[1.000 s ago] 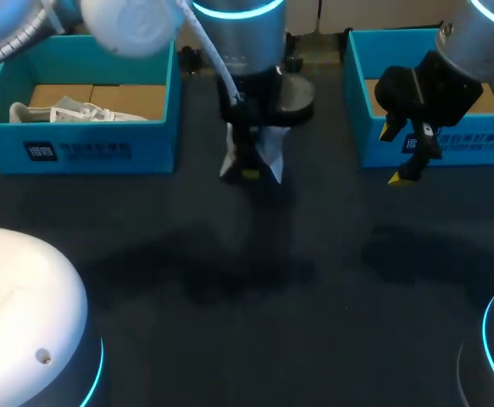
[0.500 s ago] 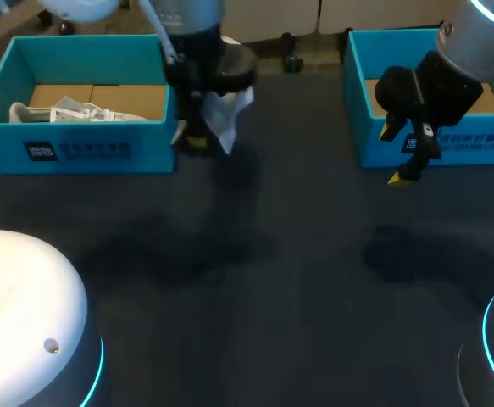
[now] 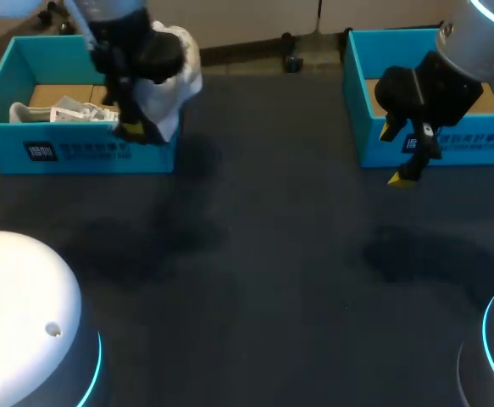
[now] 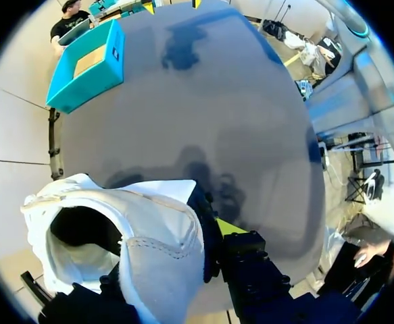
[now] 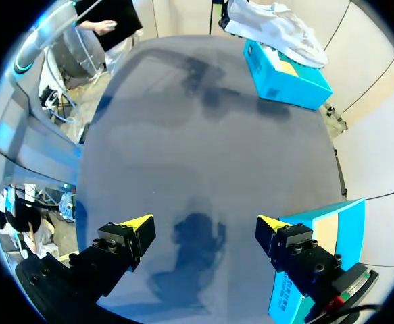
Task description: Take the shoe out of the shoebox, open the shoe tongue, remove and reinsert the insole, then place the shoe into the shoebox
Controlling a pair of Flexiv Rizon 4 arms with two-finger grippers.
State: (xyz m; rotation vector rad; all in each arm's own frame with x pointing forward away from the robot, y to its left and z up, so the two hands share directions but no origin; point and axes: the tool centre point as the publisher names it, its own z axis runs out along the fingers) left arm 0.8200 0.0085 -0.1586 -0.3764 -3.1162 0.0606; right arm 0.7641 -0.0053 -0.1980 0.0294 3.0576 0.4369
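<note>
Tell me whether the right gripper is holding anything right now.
No, the right gripper is open and empty: only the bare table shows between its jaws.

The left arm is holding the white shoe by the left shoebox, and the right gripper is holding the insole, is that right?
No. The right gripper holds nothing: the right wrist view shows its fingers open over bare table. The left gripper does hold the white shoe by the left shoebox.
</note>
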